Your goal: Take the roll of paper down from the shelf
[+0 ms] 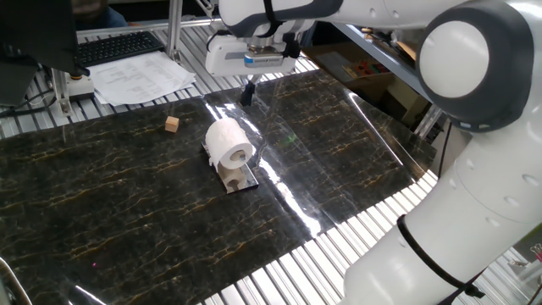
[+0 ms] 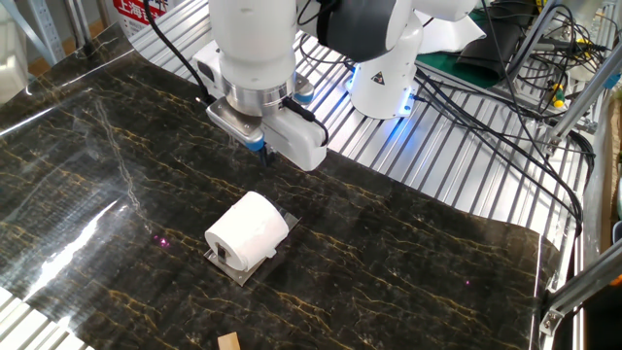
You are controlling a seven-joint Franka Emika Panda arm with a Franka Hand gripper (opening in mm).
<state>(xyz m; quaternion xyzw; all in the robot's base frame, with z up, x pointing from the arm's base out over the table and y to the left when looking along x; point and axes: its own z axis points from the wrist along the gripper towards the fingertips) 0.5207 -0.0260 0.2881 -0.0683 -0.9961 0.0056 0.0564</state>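
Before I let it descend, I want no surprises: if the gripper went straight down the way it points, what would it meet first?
Probably the dark tabletop, not the roll of paper. The gripper points down, seemingly just beyond the roll, though depth is unclear.

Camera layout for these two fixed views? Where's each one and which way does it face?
One fixed view: high, across the table from the keyboard and papers; shows the arm's elbow and gripper.
The other fixed view: high, opposite side, facing the robot base; shows wrist and gripper.
Shared: roll of paper on its shelf, wooden cube.
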